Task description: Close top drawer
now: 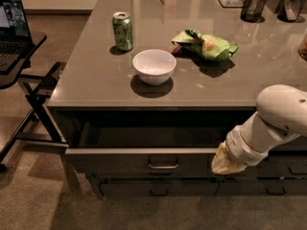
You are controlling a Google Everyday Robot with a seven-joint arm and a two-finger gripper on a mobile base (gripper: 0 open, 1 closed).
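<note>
The top drawer [120, 161] is a wide dark-grey drawer under the counter, partly pulled out, with a small metal pull [163, 165] at its centre. Its dark inside shows as a narrow strip. My gripper [221, 162] sits at the end of the white arm [273, 121] and rests against the right end of the drawer front.
On the grey counter [96, 75] stand a white bowl [154, 66], a green can [123, 30] and a green snack bag [206, 45]. A black mesh cup [253, 6] is at the back right. A side stand with a laptop [12, 20] is at left. A lower drawer pull [159, 192] shows below.
</note>
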